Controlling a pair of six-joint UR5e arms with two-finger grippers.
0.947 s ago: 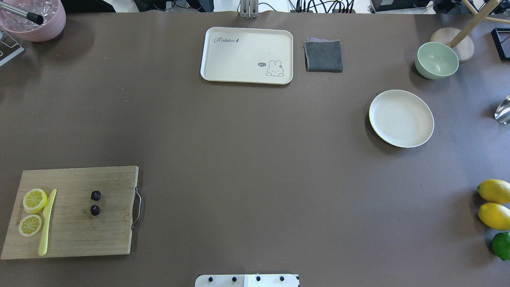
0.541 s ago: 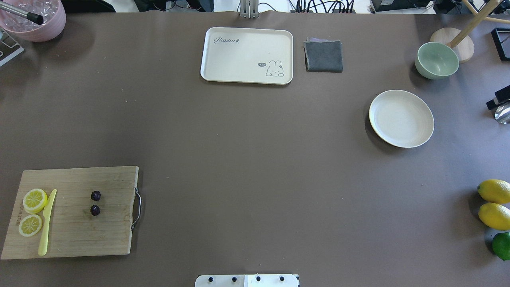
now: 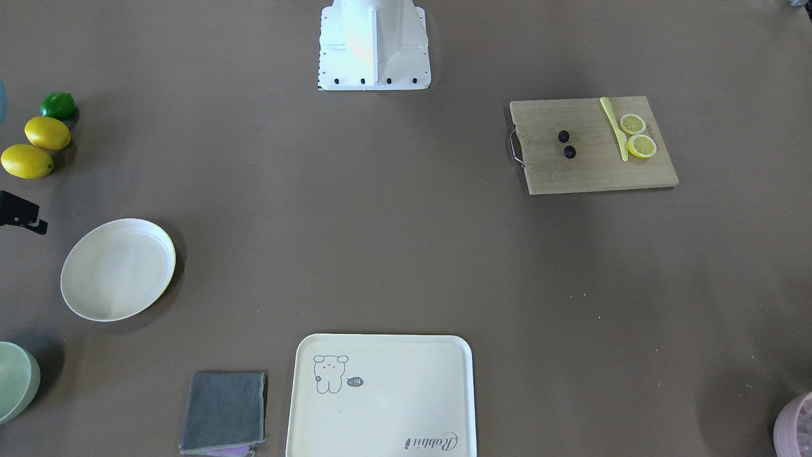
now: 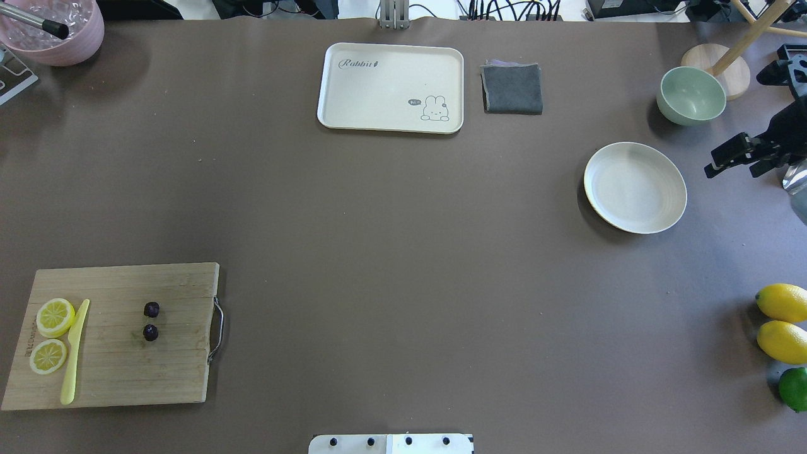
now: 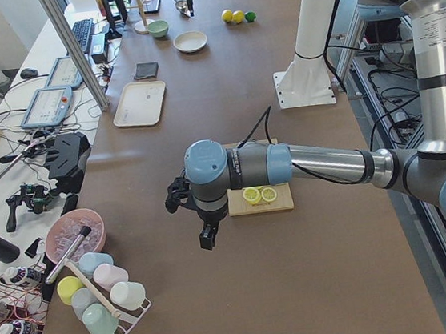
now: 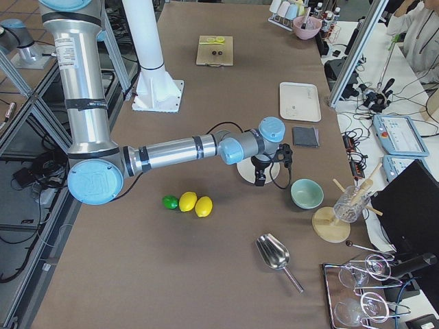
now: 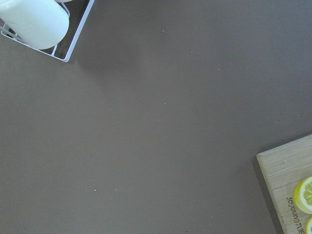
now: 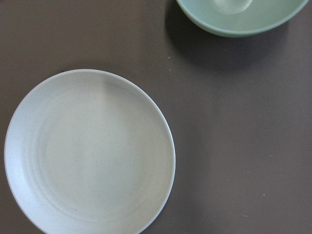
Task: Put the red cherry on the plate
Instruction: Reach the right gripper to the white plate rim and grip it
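The red cherry, two tiny dark round fruits, lies on a wooden cutting board at the near left; it also shows in the front-facing view. The plate sits bare at the far right and fills the left half of the right wrist view. My right gripper hovers just right of the plate, its two fingers apart and holding nothing. My left gripper hangs over bare table beside the board's lemon end, seen only from the side and holding nothing, so I cannot tell whether it is open.
Two lemon slices and a yellow knife share the board. A rabbit tray, grey cloth and green bowl line the far side. Lemons and a lime sit near right.
My right gripper has come into the overhead view from the right edge and moved left toward the plate. The cherry and plate have not moved.
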